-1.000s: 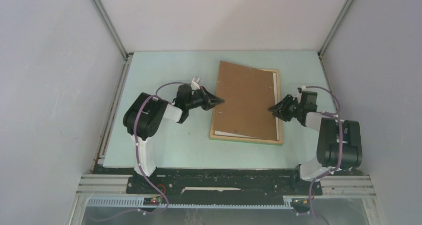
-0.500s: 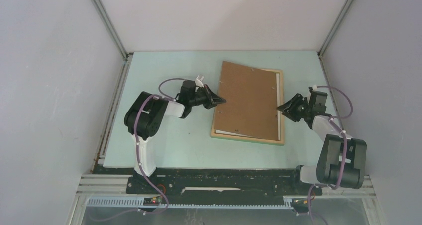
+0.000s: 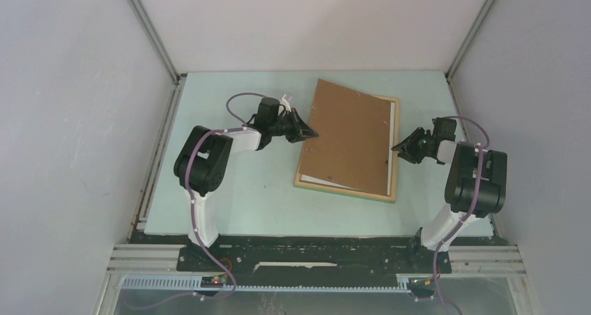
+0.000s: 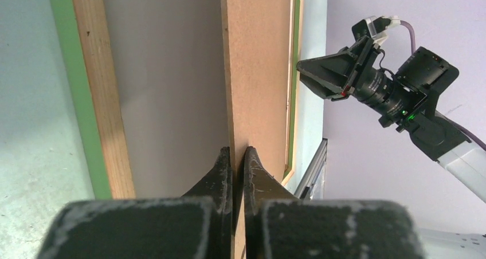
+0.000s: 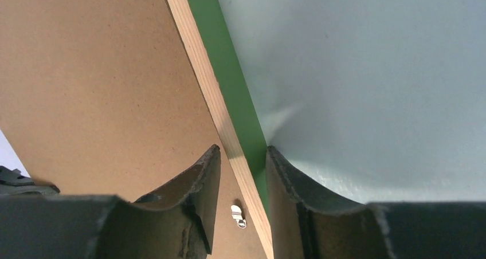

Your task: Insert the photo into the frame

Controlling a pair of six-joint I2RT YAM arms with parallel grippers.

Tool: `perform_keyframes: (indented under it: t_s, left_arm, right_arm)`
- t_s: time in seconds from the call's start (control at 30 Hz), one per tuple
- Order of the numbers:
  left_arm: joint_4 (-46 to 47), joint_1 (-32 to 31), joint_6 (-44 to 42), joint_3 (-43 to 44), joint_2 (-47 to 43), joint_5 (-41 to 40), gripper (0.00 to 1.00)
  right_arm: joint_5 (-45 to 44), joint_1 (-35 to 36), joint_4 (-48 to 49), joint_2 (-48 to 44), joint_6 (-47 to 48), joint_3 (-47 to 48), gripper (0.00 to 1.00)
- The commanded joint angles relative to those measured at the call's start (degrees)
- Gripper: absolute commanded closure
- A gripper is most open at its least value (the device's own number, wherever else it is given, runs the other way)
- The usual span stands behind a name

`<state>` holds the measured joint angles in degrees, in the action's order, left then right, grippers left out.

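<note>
1. Left wrist view: the left gripper (image 4: 239, 156) has its two black fingers clenched on the thin edge of the photo (image 4: 255, 70). The board is pinched between the tips, with its plain brown back showing.
2. That gripped edge, on the left arm's side, is raised off the frame (image 4: 100, 98). The board slopes down toward the right arm, where its other edge sits inside the frame, so it leans over the opening and does not lie flat in it.
3. The right gripper (image 5: 240, 156) has its fingers parted astride the frame's right rail. One tip is over the brown board and the other is beside the green outer edge. I cannot tell whether they press the rail.
4. The frame lies flat on the table (image 3: 230, 203), light wood face up and green along its outer sides, slightly askew to the table's edges. A white strip (image 3: 394, 130) shows just inside its right rail.
5. The table top is a pale mint green, matt and faintly scuffed.
6. Plain pale walls (image 3: 70, 120) close it in on the left, back and right, with aluminium posts (image 3: 150, 29) at the back corners. A black base plate (image 3: 313, 256) at the near edge carries both arms.
</note>
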<state>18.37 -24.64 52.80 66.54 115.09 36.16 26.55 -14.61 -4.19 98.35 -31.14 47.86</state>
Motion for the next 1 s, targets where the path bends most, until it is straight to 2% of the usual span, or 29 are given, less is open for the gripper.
perform_keyframes:
  t_s: [0.0,0.23,0.3,0.43,0.6,0.83,0.97]
  left_arm:
    - [-9.8,-1.39,-9.31,1.93,0.78,-2.68,1.0]
    - [-9.19,-3.55,-8.92,4.42,2.38,-0.51,1.0]
    - [-11.21,-4.09,-11.49,5.44,2.03,-1.79,1.0]
    - [-22.55,-5.92,-21.59,9.76,0.61,-8.06,1.0]
    - [-22.46,-6.18,-26.43,8.01,-1.49,-8.03,1.0]
    - [-21.5,-6.16,-29.28,5.68,-1.08,-1.8,1.0]
    - [-22.69,-5.95,-29.12,9.04,1.05,1.67,1.0]
  right_arm:
    - [4.11,0.61,2.56,3.44,0.28,2.04,0.6]
    - [7.53,1.03,2.91,5.7,0.76,3.33,0.69]
    - [7.93,1.24,2.92,6.06,1.04,3.63,0.69]
    - [8.63,1.43,3.38,6.2,1.23,3.65,0.7]
    - [9.31,1.22,3.66,6.42,1.21,3.65,0.7]
    - [9.67,1.49,3.66,6.26,1.58,3.65,0.71]
    - [10.16,1.67,4.75,6.64,1.98,4.12,0.72]
